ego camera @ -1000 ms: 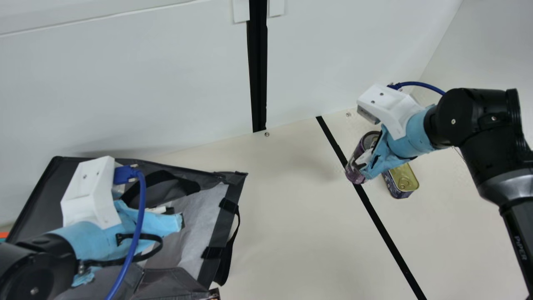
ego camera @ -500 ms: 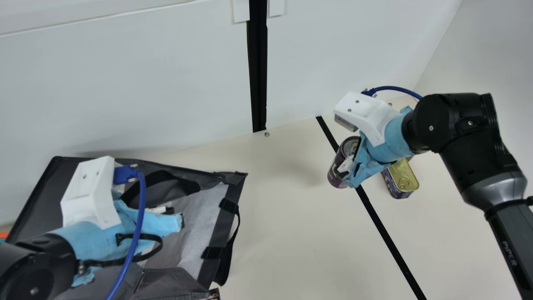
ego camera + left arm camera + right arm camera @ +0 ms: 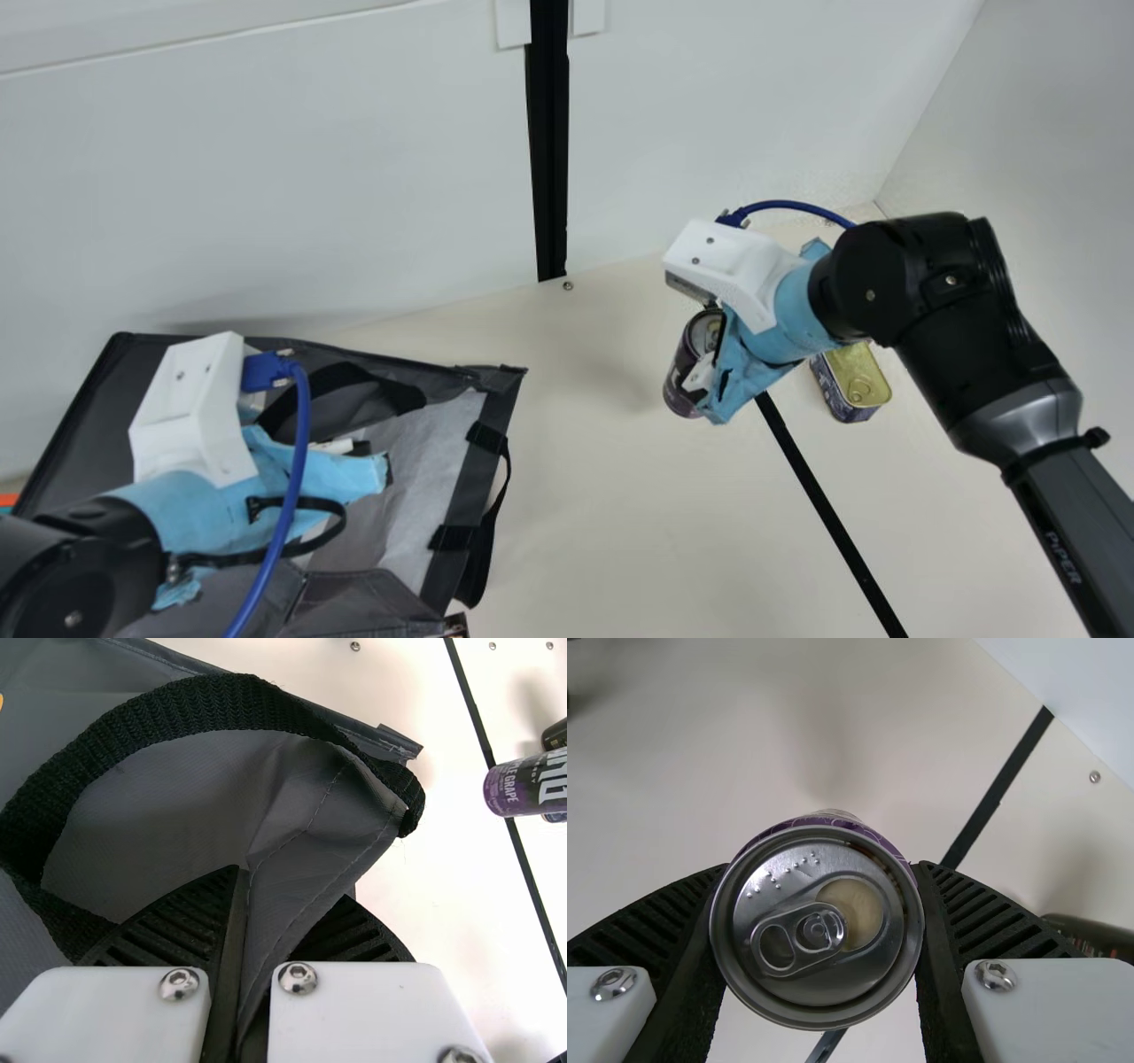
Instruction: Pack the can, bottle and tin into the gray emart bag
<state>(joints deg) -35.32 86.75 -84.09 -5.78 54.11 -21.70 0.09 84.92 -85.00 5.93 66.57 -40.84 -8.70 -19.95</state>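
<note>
- Left wrist view: the left gripper [image 3: 288, 886] pinches a fold of the gray emart bag [image 3: 168, 815]. Too shallow a bite could let the fabric slip and the mouth sag.
- Beside those fingers, the black strap [image 3: 168, 713] loops loosely; it could snag whatever comes in over the side.
- Farther out, the right gripper [image 3: 819, 877] clamps the purple can [image 3: 818, 926], apparently off the table. Its smooth round wall could turn between the ribbed fingers, and a low approach would knock the rim.
- Beyond, near the right arm, the tin [image 3: 852, 381] rests on the table; a careless elbow could shove it.
- Past the can, a dark object [image 3: 1099, 935] might be the bottle; I cannot tell.
</note>
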